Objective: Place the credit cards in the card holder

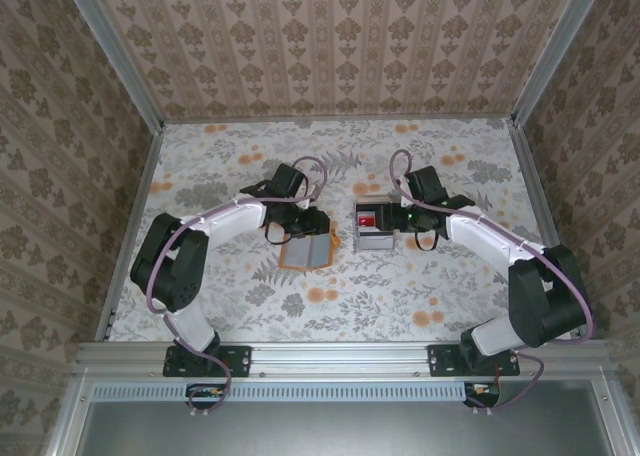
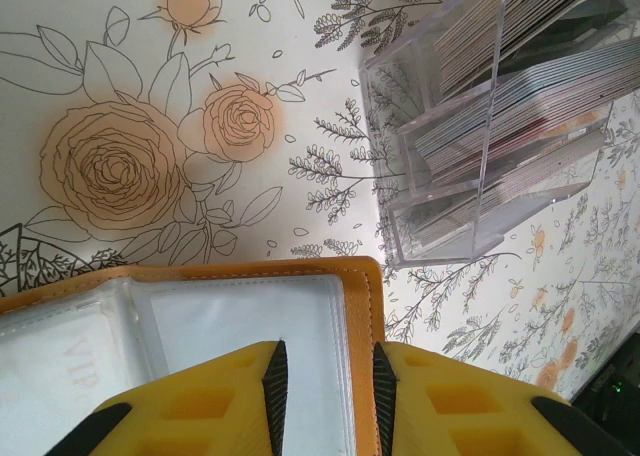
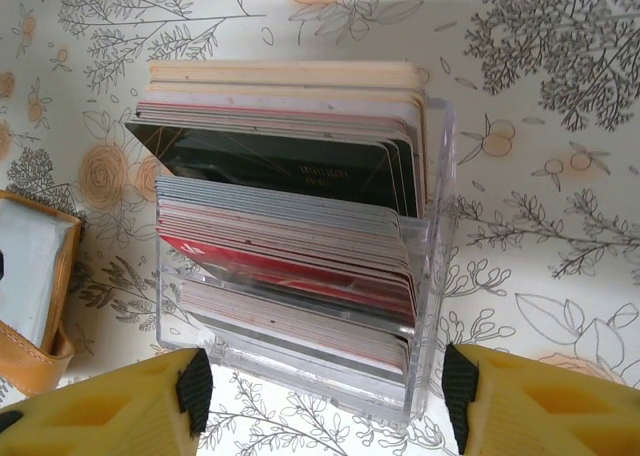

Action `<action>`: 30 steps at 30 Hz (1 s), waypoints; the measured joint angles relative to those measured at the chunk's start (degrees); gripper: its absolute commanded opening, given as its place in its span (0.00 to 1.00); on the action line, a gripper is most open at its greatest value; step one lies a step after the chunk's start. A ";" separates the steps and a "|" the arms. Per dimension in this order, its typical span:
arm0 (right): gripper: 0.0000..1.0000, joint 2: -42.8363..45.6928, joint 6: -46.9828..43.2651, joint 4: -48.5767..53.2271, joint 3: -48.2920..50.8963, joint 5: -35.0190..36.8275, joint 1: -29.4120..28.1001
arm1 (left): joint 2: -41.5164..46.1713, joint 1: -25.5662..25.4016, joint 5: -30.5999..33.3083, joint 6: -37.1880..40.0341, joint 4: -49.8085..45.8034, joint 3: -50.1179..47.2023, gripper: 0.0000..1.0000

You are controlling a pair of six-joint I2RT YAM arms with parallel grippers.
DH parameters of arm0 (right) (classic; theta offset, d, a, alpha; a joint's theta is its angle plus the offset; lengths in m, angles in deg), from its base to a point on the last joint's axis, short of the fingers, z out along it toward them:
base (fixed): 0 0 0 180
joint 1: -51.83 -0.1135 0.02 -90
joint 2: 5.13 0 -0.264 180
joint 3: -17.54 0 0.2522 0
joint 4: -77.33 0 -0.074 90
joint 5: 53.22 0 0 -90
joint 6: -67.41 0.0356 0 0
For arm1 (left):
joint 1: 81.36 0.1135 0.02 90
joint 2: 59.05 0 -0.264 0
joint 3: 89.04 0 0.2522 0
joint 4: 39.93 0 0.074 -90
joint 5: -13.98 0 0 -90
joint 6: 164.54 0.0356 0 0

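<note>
Both arms stand on black bases (image 1: 205, 359) bolted to the aluminium rail (image 1: 340, 359). Above the rail, the left arm (image 1: 225, 216) and right arm (image 1: 480, 231) show white links, bulky black joints and looping mauve cables (image 1: 160, 266). Farthest from the rail, each ends in chunky yellow fingers (image 2: 200, 406) with square pockets and black pads (image 3: 195, 391).

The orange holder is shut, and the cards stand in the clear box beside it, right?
No, the holder is open: the left wrist view shows its see-through inside facing up. The cards do stand in the clear box beside it.
</note>
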 measured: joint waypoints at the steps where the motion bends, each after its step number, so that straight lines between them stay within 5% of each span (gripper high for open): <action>1: 0.68 -0.42 -0.68 0.55 -0.85 0.11 0.00 | 0.00 0.00 0.00 0.07 -0.28 0.15 0.32; 15: 0.76 -9.90 -13.14 4.11 -13.00 -2.51 0.11 | -0.52 -0.46 -0.28 0.44 -0.85 5.99 0.36; 30: 0.80 -12.48 -24.46 8.37 -19.32 -1.38 1.44 | -10.58 -3.15 -2.67 0.83 -1.73 13.25 0.40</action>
